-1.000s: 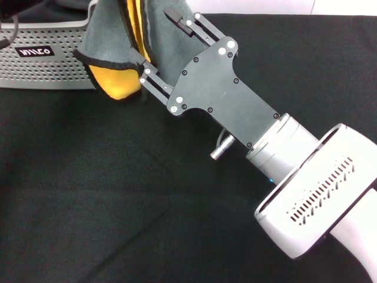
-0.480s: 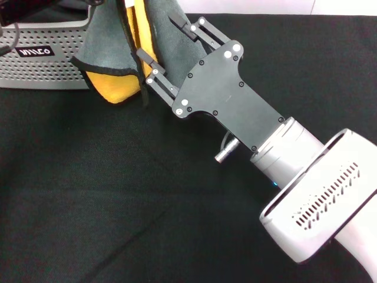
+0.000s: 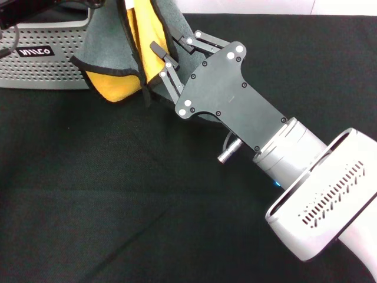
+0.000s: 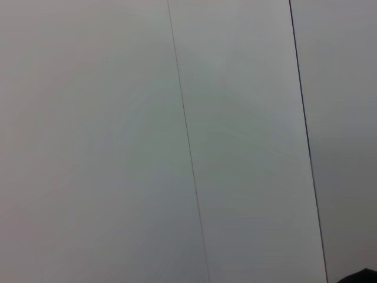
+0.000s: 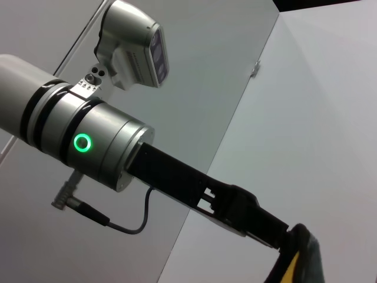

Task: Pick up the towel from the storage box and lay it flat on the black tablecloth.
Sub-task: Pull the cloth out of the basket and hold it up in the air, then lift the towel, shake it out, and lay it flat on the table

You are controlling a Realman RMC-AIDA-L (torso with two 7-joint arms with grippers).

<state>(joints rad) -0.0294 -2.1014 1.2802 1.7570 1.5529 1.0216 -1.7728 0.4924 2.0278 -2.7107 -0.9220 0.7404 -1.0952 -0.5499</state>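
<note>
The towel [image 3: 112, 76] hangs bunched above the far left of the black tablecloth [image 3: 118, 194], its yellow-orange face and grey face both showing, just in front of the storage box [image 3: 53, 59]. My right gripper [image 3: 168, 44] reaches in from the lower right. Its fingers are closing in on a grey fold at the towel's right side. In the right wrist view my left gripper [image 5: 283, 239] comes down from above and is shut on the towel's [image 5: 303, 262] top. The left wrist view shows only a pale wall.
The storage box stands at the far left edge of the cloth with its black label [image 3: 34, 51] facing me. A dark cable [image 3: 12, 35] hangs over its front. The right arm's white body [image 3: 330, 206] covers the near right.
The right gripper's fingers are drawing together from wide apart onto the towel's fold, and the arm has edged slightly to the right. The towel still hangs in the same place.
</note>
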